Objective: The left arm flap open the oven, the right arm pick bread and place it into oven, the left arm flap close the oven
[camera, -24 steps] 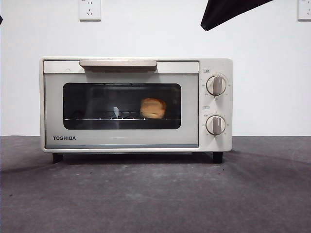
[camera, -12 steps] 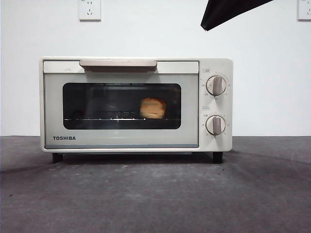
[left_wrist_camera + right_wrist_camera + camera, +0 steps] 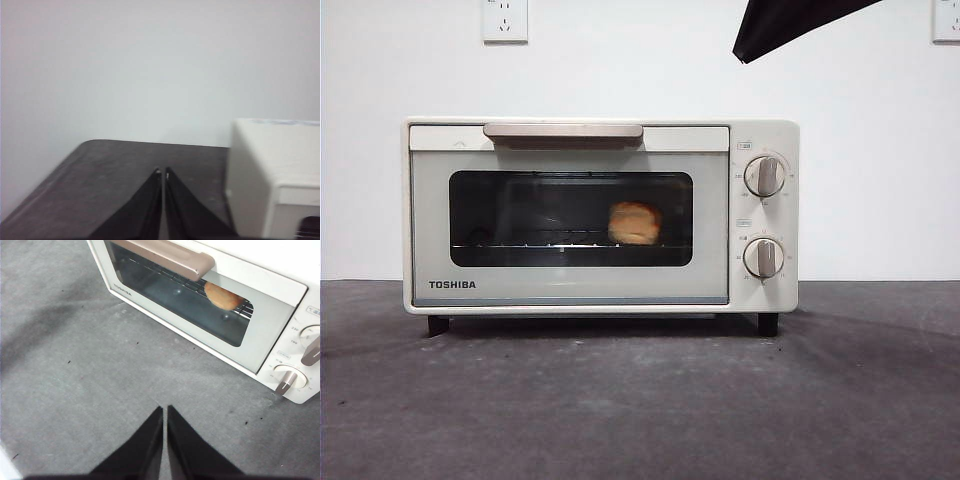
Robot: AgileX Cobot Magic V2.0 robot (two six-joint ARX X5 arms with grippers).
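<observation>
Across the last second neither the oven nor the bread shifts in the front view: the oven stands shut on the table, and the bread lies on the rack behind the glass, toward the knob side. That stillness suggests the task is finished. The left end effector hangs beside the oven's side wall, jaws pressed together and empty. The right end effector hovers above the table before the door, likewise closed on nothing. The handle looks fully seated, though glare makes this hard to confirm.
</observation>
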